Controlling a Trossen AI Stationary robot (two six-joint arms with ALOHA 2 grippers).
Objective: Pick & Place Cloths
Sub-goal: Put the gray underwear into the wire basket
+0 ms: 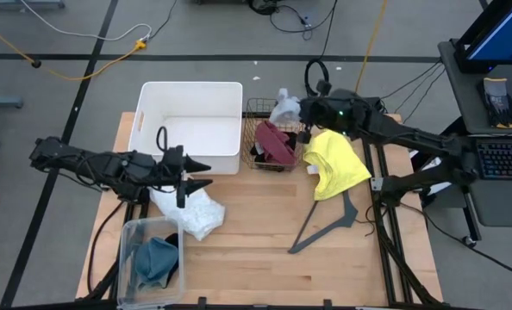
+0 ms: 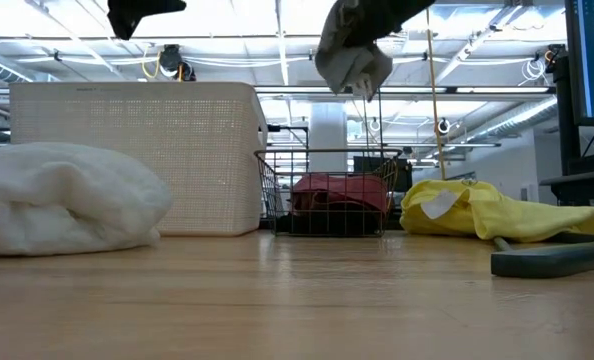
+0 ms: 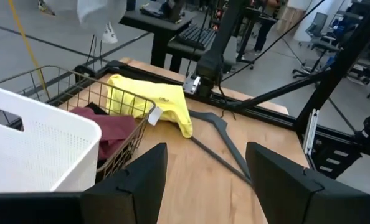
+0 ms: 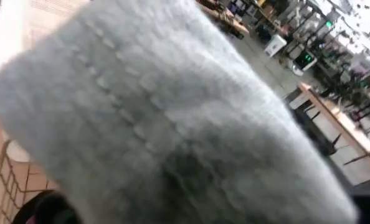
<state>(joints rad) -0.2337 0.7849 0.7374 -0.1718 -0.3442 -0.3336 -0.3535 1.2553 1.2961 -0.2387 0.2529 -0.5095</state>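
From above, we see the right gripper [image 1: 297, 110] clenched on a soft grey cloth [image 1: 284, 107], held over the wire mesh basket [image 1: 258, 108] containing a maroon cloth [image 1: 275, 143]; the left gripper [image 1: 196, 173] — fingers spread, released — hovers above a crumpled white cloth [image 1: 190, 211].

At table height, we see the grey cloth [image 2: 352, 55] hanging above the basket [image 2: 327, 195]; a yellow cloth [image 2: 487, 212] lies beside it.

From the right wrist, grey fabric [image 4: 172, 118] fills the view.
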